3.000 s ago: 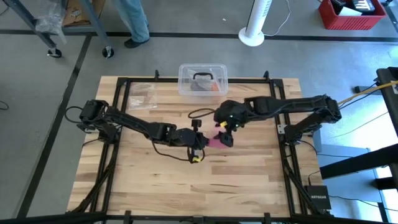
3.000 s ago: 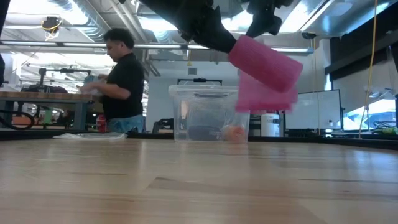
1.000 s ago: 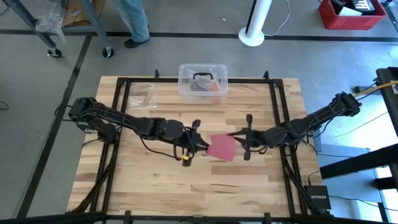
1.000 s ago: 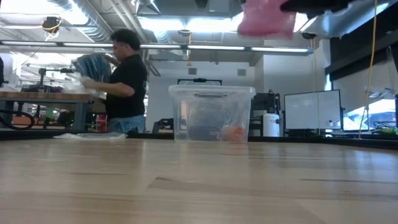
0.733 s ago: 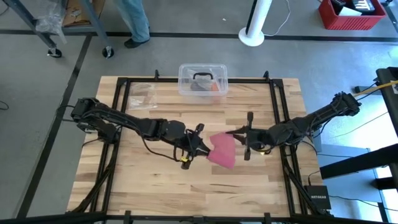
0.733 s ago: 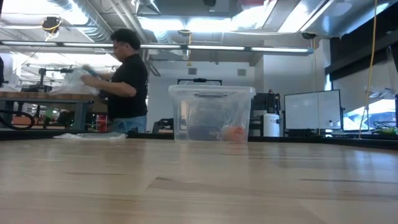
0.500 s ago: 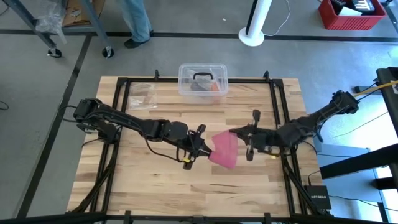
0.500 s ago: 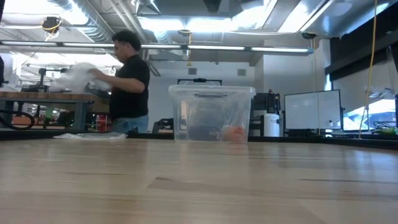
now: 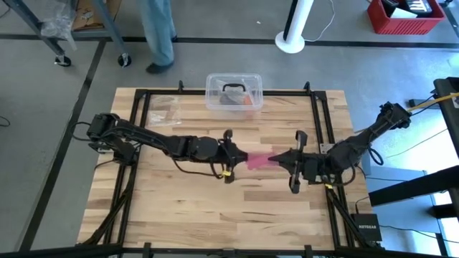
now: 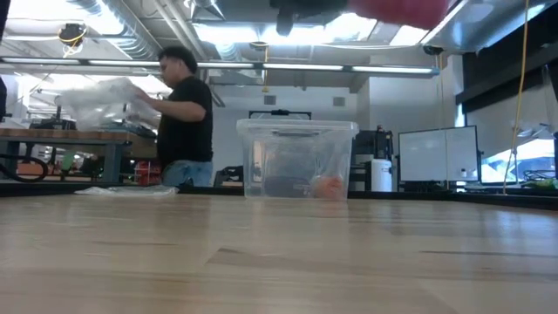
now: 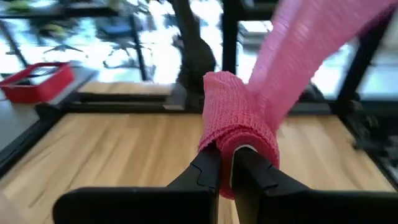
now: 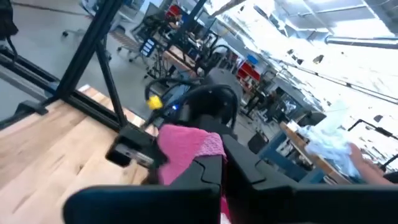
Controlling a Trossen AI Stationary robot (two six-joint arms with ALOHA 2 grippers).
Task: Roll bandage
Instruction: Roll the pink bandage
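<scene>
Nearby: clear plastic box point(image 9: 234, 91) at the table's point(image 9: 179, 208) twelve o'clock edge. Mid-table, aloft: bandage point(image 9: 256, 157) stretched between my grippers; left gripper point(image 9: 231, 155) clamps its wound end from nine o'clock, right gripper point(image 9: 280, 158) pinches the tail from three o'clock.

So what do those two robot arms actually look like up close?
Both are slim and dark, almost black, built of jointed segments with black cables looping alongside. The left arm carries a small yellow tag near the left gripper. The right arm shows a yellow spot behind the right gripper. Each ends in two flat, dark, angular fingers.
</scene>
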